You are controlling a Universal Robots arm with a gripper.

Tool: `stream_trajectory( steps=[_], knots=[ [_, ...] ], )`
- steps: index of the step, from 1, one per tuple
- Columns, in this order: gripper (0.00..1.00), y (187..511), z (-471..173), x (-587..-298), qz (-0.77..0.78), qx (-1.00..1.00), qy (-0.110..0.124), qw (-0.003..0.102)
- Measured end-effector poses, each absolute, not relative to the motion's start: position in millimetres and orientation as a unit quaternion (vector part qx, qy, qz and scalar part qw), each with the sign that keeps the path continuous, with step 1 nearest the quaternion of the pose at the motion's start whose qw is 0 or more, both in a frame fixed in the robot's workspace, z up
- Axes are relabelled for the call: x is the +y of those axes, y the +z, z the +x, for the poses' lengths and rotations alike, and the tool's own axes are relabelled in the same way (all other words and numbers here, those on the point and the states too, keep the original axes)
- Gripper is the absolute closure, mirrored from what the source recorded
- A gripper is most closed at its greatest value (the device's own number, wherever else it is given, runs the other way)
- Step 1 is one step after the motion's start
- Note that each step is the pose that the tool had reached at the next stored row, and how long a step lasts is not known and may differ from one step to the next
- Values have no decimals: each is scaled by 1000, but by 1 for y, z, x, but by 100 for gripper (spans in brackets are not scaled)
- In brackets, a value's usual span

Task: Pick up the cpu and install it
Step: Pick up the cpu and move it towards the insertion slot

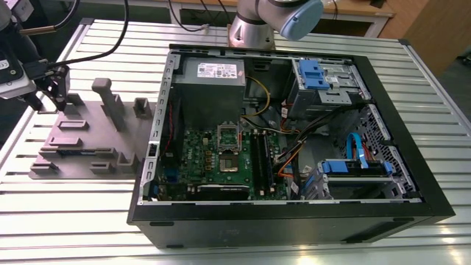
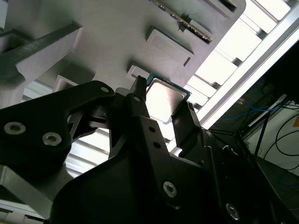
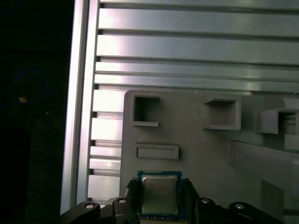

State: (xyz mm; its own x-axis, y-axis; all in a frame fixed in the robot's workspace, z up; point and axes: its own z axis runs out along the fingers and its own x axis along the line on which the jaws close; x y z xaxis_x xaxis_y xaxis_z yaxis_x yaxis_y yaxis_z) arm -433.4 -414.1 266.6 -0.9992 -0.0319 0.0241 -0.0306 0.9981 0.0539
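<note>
The cpu (image 3: 159,192) is a small square chip with a shiny silver top and a thin blue-green rim. It sits between my gripper's (image 3: 160,187) two black fingers, which press against its opposite edges. The second wrist view shows the cpu (image 2: 164,99) the same way, clamped in the gripper (image 2: 163,101) just above the grey fixture plate (image 2: 107,37). In the exterior view, the gripper (image 1: 46,102) hangs over the far corner of the fixture (image 1: 81,141) at that view's left. The green motherboard's socket (image 1: 226,161) lies inside the open computer case (image 1: 294,215).
The grey fixture carries upright posts (image 1: 110,102) and several pockets (image 3: 145,111). It rests on a slatted aluminium table (image 1: 74,221), whose edge (image 3: 79,116) runs near the gripper. Inside the case are a power supply (image 1: 209,77), cables and blue drive bays (image 1: 312,74).
</note>
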Motion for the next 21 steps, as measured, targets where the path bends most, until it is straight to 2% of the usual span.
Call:
stream_trajectory(
  steps=[21],
  knots=[
    [53,277,-433,-414,16,-999,-27,12]
  ],
)
